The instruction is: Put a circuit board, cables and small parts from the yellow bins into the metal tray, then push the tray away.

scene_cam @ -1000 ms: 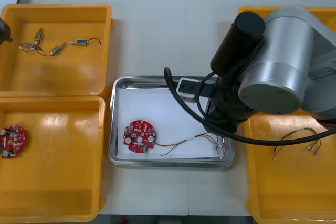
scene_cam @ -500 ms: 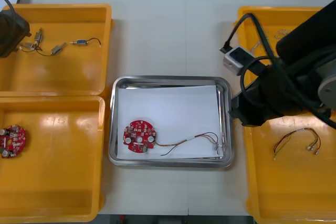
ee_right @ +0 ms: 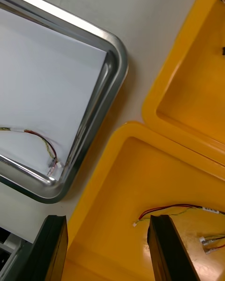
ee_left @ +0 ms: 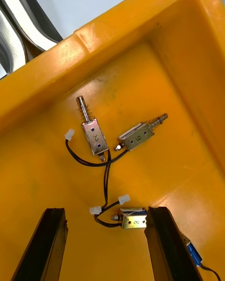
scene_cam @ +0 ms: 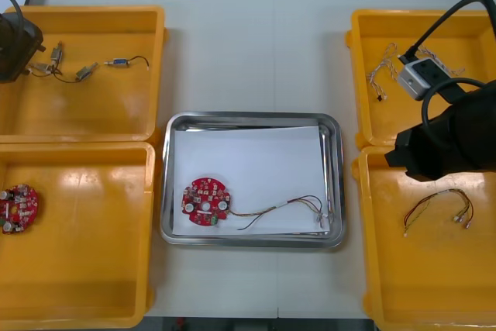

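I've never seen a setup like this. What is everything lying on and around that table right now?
Table: one, light.
Yellow bins: four, yellow, two at each side.
Metal trays: one, shiny with white inside, between the bins, another beyond the far left bin.
Circuit boards: two, red, one in the tray, the other in the near left bin.
Red and yellow cables: two, one in the tray, the other in the near right bin.
Pale thin cables: a tangle, far right bin.
Small metal parts: several, silvery with black cables, far left bin.
Left gripper: black fingers open, above the small metal parts.
Right gripper: black fingers open, above the near right bin's corner.
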Tool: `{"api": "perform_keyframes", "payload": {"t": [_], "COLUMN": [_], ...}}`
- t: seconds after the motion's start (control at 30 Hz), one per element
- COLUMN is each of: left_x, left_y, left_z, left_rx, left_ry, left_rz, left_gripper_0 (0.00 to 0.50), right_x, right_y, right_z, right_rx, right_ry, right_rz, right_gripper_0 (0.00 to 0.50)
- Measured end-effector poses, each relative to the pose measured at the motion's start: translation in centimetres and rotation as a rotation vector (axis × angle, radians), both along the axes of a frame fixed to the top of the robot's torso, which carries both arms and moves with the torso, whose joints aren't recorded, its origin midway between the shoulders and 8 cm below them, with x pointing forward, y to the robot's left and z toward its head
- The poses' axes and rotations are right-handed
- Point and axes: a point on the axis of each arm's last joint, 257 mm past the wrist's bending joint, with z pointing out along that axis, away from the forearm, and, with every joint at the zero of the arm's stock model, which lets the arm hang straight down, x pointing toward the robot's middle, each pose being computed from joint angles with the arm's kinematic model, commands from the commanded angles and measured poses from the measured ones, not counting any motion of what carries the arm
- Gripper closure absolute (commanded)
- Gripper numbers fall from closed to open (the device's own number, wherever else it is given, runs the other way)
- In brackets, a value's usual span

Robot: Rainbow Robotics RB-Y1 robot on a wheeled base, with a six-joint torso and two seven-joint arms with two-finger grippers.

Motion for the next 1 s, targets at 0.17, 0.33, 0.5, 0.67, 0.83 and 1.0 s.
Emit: {"api": "perform_keyframes", "payload": {"t": [0.17,0.33,0.5,0.67,0.83,1.0], "left_x": [0.4,0.8,1.2,1.3,1.4,1.6], "left_y": [0.6,1.1,1.5,1.0,0.3,-0.6], "left_z": [-0.2,-0.8,-1.4,-1.8,-2.5,-3.3], "left_rx": [0.015,0.030,0.042,0.042,0.050,0.061], "left_ry": [0.000,0.006,0.013,0.017,0.025,0.034], "left_rz": [0.015,0.027,0.040,0.036,0.030,0.024], "left_gripper_0": [0.000,0.000,0.049,0.071,0.074,0.110], "right_x": [-0.2,-0.1,0.2,0.8,1.4,2.0], "right_y": [-2.5,-4.8,-6.3,-7.7,-9.5,-11.4], "right_z": [0.1,0.8,1.4,1.6,1.7,1.1], "right_rx": [0.015,0.030,0.048,0.065,0.047,0.043], "right_ry": [0.002,-0.015,-0.023,-0.016,-0.024,0.002], "right_rz": [-0.070,-0.137,-0.182,-0.230,-0.286,-0.344], "right_gripper_0": [0.000,0.000,0.000,0.000,0.000,0.000]}}
